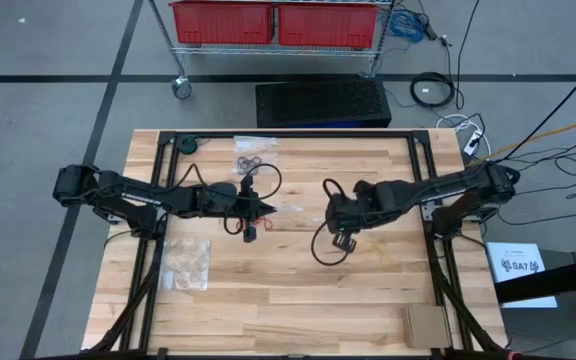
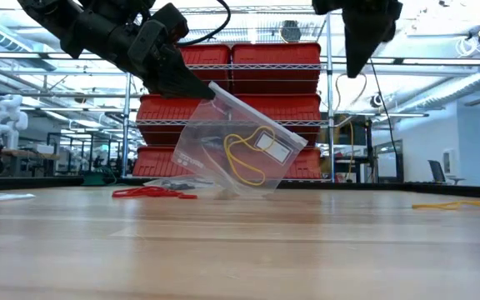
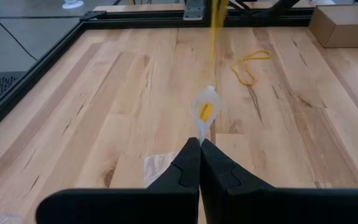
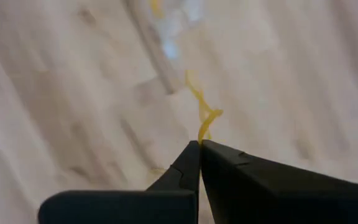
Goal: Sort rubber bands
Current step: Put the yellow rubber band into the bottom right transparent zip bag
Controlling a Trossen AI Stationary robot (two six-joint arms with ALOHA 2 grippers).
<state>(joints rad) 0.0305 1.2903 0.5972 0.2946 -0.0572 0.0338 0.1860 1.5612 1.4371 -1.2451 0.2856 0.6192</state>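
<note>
A clear plastic bag (image 2: 240,142) with one yellow rubber band (image 2: 244,158) inside hangs tilted from my left gripper (image 2: 209,90), which is shut on it near the table's middle (image 1: 268,208). My right gripper (image 2: 355,73) is high above the table (image 1: 341,240), pointing down, shut on another yellow rubber band (image 4: 202,124). This band shows as a yellow streak (image 3: 216,25) in the left wrist view. Red rubber bands (image 2: 144,192) lie on the wood beside the bag. A loose yellow band (image 3: 250,65) lies farther off. My left gripper pinches the bag's upper corner (image 2: 217,94) between its two fingers, which slant downward from the table's left. The bag hangs tilted below them, its lower edge (image 2: 232,193) down at the tabletop. My right gripper pinches the yellow rubber band (image 4: 201,132) at its fingertips, coming from above and pointing down. The band dangles below the fingers, slack and clear of the table.
A flat clear bag with tan bands (image 1: 186,262) lies at the near left, and another with black bands (image 1: 255,152) at the far edge. A cardboard box (image 1: 428,322) sits at the near right corner. Black rails (image 1: 288,133) frame the table.
</note>
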